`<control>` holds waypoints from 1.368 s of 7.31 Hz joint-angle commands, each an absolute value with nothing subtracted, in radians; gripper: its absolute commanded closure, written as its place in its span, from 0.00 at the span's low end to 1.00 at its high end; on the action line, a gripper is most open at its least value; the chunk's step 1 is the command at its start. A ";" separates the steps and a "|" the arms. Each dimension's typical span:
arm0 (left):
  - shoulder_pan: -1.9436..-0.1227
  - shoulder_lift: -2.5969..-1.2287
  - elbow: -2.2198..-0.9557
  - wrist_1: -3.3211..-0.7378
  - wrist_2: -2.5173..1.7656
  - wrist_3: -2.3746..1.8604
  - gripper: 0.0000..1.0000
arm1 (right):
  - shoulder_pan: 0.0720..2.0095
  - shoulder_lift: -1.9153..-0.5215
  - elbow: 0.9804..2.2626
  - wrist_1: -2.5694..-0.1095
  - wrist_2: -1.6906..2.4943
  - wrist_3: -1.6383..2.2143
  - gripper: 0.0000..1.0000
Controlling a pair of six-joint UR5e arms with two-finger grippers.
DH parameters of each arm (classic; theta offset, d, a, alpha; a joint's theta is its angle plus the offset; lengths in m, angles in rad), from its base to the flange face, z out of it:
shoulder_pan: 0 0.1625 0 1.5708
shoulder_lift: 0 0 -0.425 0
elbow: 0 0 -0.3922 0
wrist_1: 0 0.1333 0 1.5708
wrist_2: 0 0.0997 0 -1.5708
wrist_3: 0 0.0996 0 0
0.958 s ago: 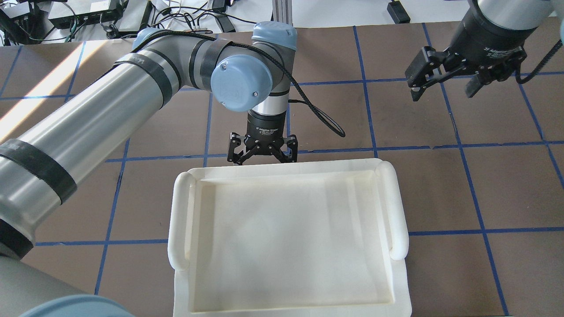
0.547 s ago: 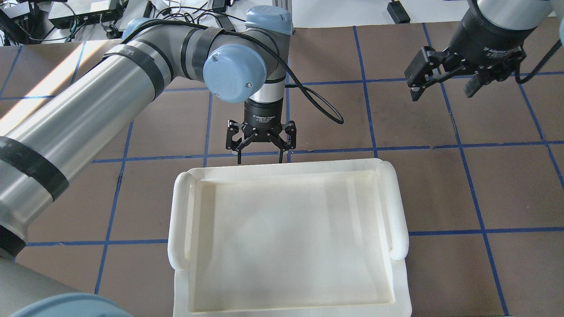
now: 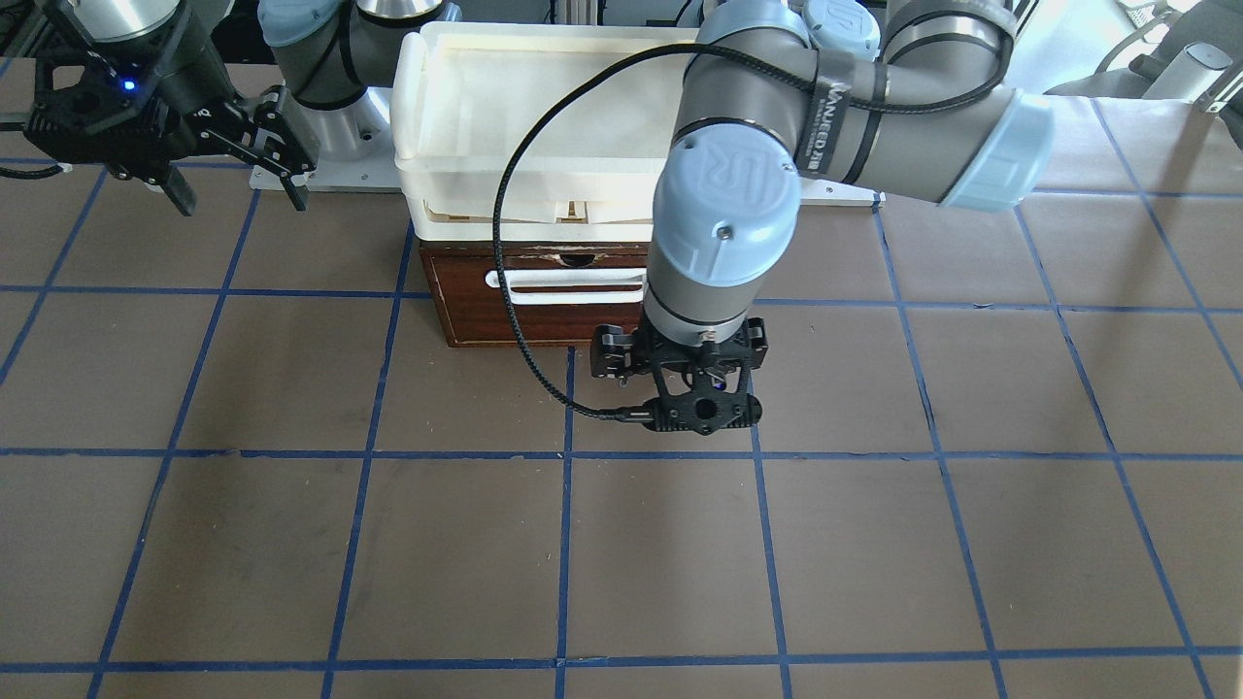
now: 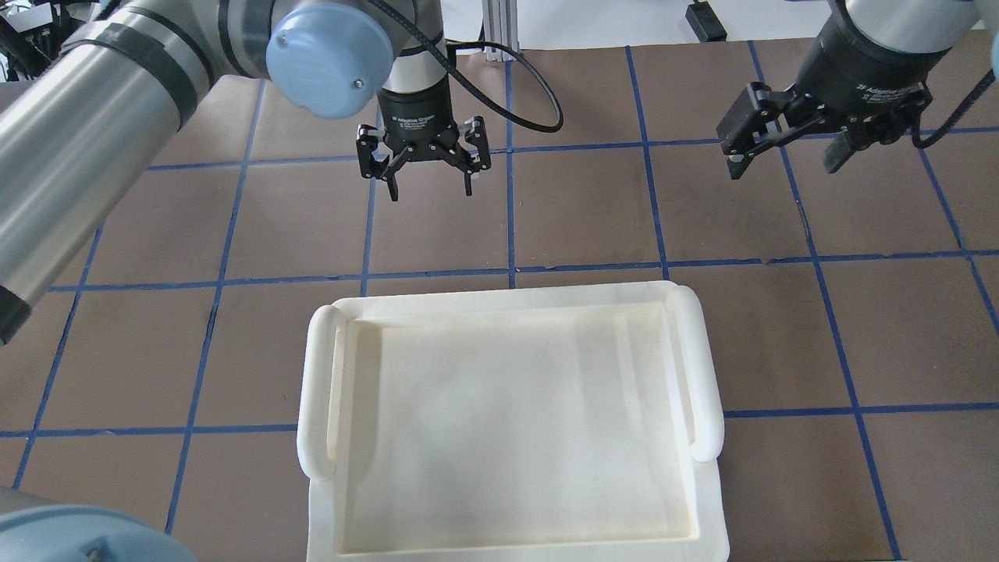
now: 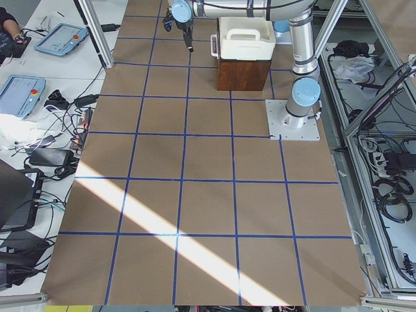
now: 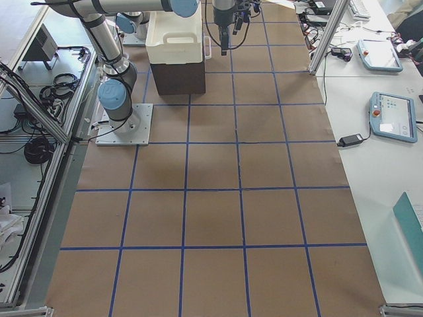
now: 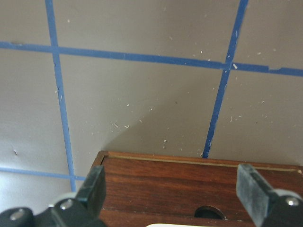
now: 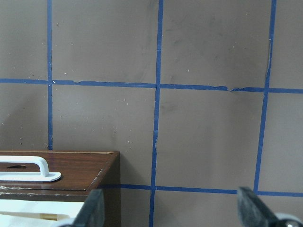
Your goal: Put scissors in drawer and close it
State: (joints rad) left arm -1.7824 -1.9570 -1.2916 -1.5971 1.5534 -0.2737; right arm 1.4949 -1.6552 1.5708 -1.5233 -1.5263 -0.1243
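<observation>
We find the tray resting above the drawer, both on the table before the robot's base. The left gripper hangs beyond the drawer's front, and the right gripper hangs well apart to the right.

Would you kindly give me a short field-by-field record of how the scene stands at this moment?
drawer: dark wood, looks pushed in beneath the tray
handle: white loop across the drawer front, nothing gripping it
tray: cream plastic, on top, no scissors in it
scissors: not visible in any view
left gripper: open, holding nothing, above the table in front of the drawer
right gripper: open, holding nothing, off to the side
</observation>
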 commanded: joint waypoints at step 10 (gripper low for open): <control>-1.490 -1.547 -1.554 -1.476 1.559 -0.038 0.00 | 1.537 -1.667 1.552 -1.552 -1.609 -0.086 0.00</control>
State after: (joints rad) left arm -1.4942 -1.5929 -1.5019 -1.4972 1.5597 -0.0448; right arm 1.5334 -1.6679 1.5549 -1.5508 -1.5851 -0.0879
